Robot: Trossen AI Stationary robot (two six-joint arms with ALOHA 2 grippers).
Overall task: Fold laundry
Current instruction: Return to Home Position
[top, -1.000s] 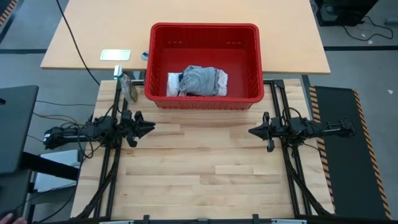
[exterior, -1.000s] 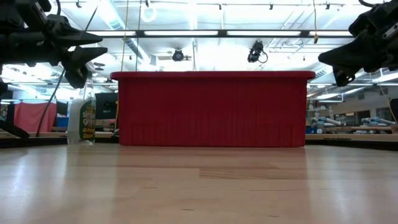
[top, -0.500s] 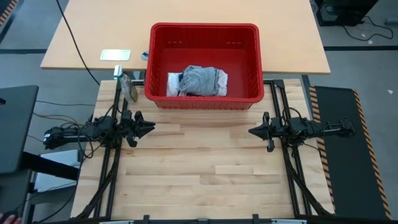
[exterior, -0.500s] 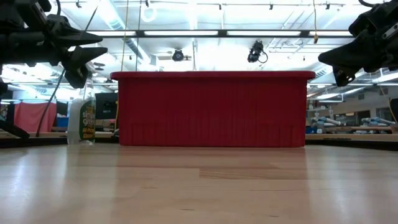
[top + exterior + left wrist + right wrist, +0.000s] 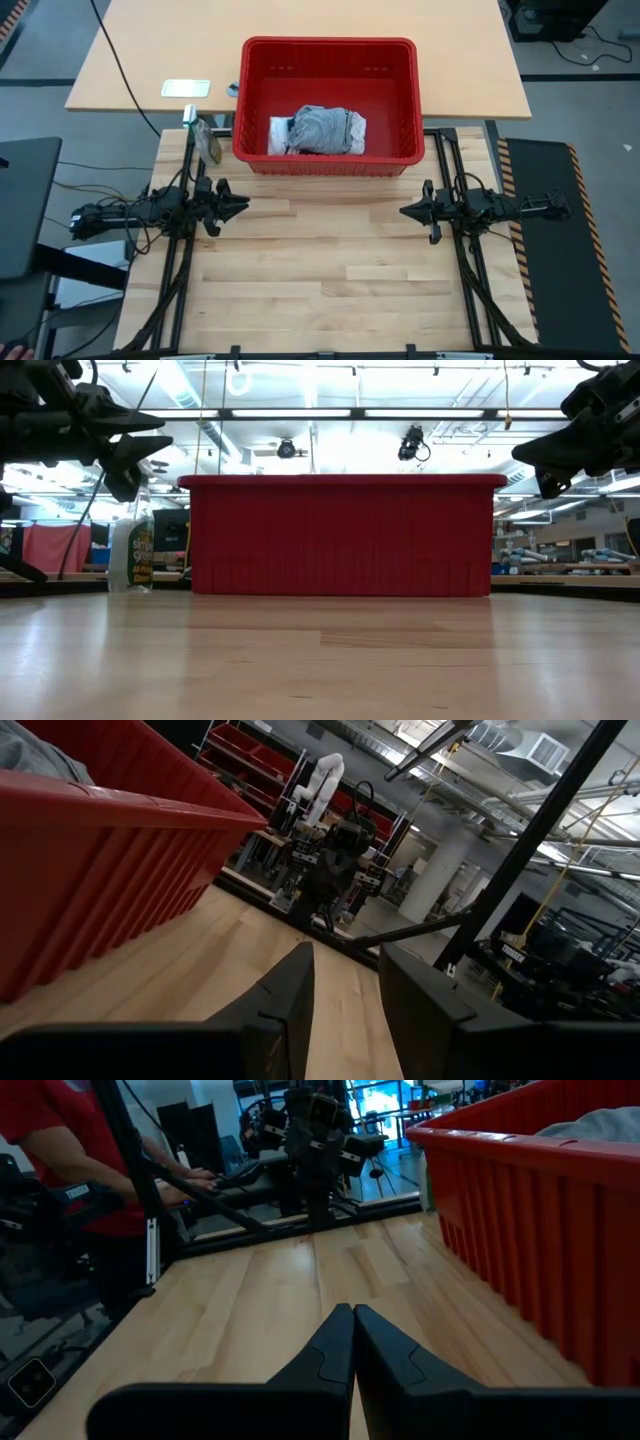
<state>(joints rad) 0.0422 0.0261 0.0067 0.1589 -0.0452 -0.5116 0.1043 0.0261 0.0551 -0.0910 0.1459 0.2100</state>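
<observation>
The laundry lies bundled in the red basket [image 5: 328, 60] at the table's far edge: a grey piece [image 5: 320, 128] on top, with a white piece [image 5: 277, 135] beside it on the basket's floor. The grey cloth also shows over the basket's rim in the left wrist view [image 5: 30, 755] and the right wrist view [image 5: 600, 1122]. My left gripper [image 5: 240, 207] hovers at the table's left, pointing level toward the middle, open with nothing between its fingers [image 5: 345, 975]. My right gripper [image 5: 405, 211] hovers at the table's right, facing it, shut and empty [image 5: 353, 1315].
A spray bottle [image 5: 208, 143] stands just left of the basket. A small flat device [image 5: 186, 88] lies on the far tan table. A person in a red shirt [image 5: 60, 1140] stands past the table's left side. Bare wood [image 5: 320, 260] spreads between the two arms.
</observation>
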